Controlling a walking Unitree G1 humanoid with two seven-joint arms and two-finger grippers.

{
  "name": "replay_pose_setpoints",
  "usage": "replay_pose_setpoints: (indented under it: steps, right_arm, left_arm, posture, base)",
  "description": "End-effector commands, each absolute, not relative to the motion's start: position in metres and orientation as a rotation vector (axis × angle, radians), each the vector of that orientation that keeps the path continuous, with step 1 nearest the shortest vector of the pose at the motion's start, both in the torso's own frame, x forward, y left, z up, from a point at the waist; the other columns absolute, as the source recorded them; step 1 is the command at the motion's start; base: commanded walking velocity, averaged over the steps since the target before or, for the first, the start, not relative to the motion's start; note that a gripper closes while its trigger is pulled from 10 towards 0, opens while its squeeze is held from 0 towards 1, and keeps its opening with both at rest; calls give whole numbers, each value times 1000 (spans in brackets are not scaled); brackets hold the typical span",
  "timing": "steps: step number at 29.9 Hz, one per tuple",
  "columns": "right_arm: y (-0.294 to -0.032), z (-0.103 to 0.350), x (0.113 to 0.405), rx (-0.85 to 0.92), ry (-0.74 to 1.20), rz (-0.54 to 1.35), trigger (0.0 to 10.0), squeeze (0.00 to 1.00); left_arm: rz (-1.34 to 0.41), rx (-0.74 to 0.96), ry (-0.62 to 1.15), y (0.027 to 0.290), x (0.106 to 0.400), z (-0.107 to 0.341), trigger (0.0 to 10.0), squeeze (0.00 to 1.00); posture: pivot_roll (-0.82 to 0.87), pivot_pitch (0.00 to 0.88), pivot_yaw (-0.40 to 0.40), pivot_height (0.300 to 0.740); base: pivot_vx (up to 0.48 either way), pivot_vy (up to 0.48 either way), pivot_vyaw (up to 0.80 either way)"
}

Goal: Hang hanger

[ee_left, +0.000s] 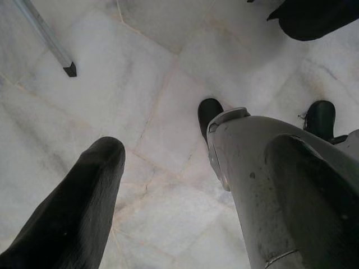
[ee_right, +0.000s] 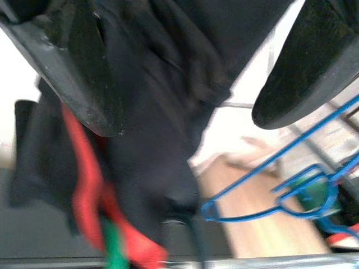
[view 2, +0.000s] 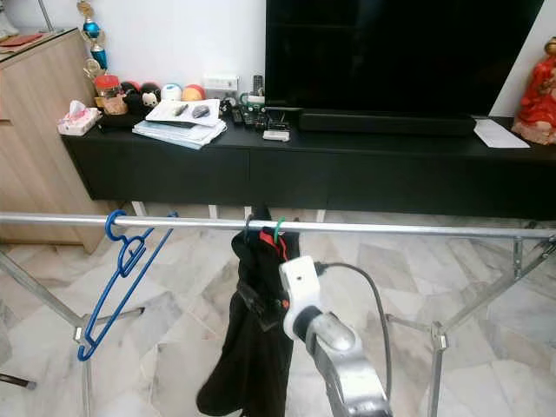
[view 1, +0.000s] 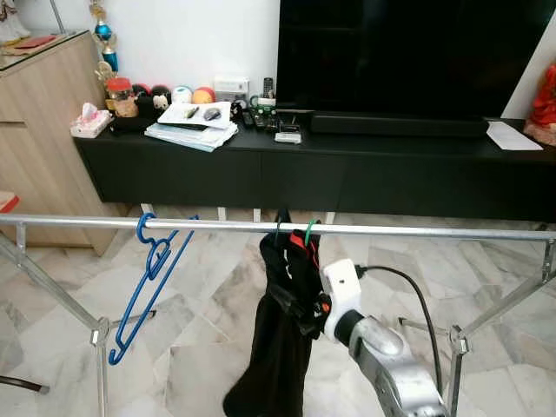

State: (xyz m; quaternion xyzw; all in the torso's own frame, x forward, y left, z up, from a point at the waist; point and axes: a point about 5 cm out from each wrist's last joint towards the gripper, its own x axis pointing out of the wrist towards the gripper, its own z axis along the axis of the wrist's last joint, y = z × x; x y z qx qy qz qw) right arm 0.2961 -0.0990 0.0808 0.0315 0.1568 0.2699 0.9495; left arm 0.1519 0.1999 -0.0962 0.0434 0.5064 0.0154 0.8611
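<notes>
Green hanger (view 1: 310, 231) on rail (view 1: 417, 230); marble floor (view 1: 217, 295), TV console (view 1: 347, 165).

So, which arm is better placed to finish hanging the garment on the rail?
The right. Its pincer is up at the black garment, whose green hook sits on the rail. The left pincer points down at the floor, far from the rail.
</notes>
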Motion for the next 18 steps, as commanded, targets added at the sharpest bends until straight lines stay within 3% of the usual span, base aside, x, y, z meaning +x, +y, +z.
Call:
replay_pose_setpoints:
  steps: [1, 7, 12, 18]
  right_arm:
    - [-110, 88, 298, 98, 305, 456, 10000, 0]
    - [-121, 82, 292, 126, 345, 370, 10000, 0]
    - [-105, 83, 286, 124, 354, 525, 10000, 0]
    - [-110, 81, 294, 62, 363, 560, 10000, 0]
  left_arm:
    - [20, 103, 1088, 202, 147, -98, 10000, 0]
    - [18, 108, 1092, 203, 146, -98, 10000, 0]
    - [18, 115, 1091, 205, 147, -98, 10000, 0]
    - [23, 119, 1089, 208, 147, -97, 10000, 0]
  posture:
    - [-63, 0, 16, 740]
    - [-73, 0, 22, 740]
    - [-62, 0, 26, 740]
    - [-65, 0, 32, 740]
  base:
    - [0, 0, 0]
    - [0, 0, 0]
    - [0, 0, 0]
    - [0, 0, 0]
